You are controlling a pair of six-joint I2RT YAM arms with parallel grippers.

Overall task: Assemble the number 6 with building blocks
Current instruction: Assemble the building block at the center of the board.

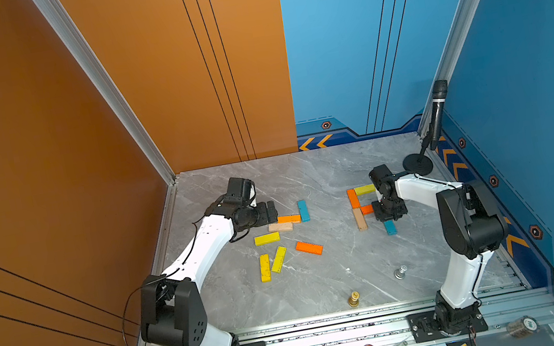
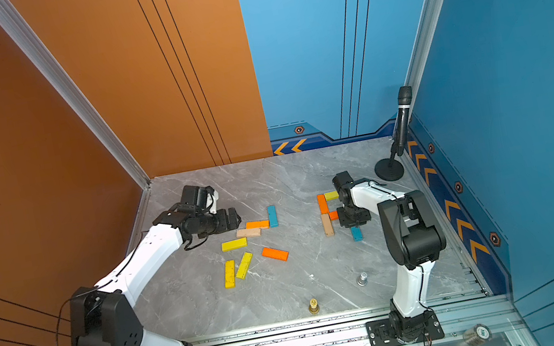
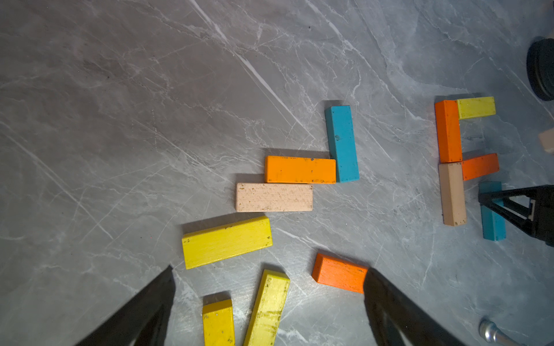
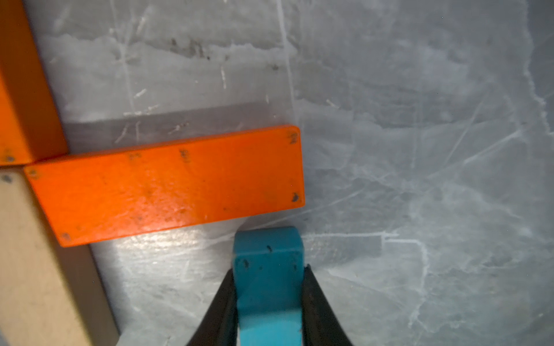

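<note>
At the right, the partial number 6 lies flat: a yellow block (image 1: 364, 189) on top, an orange block (image 1: 353, 198) and a tan block (image 1: 360, 219) down the left side, and an orange middle bar (image 4: 168, 185). My right gripper (image 4: 268, 269) is shut on a teal block (image 4: 267, 254), whose end sits just below the middle bar's free end. In the top view this block (image 1: 389, 227) pokes out beneath the gripper. My left gripper (image 3: 269, 268) hangs open above the loose building blocks (image 1: 280, 227), several yellow, orange, tan and teal ones, and holds nothing.
A gold chess-like piece (image 1: 354, 299) and a silver one (image 1: 400, 272) stand near the front edge. A microphone on a round black base (image 1: 417, 163) stands at the back right, close behind my right arm. Walls enclose the marble table on three sides.
</note>
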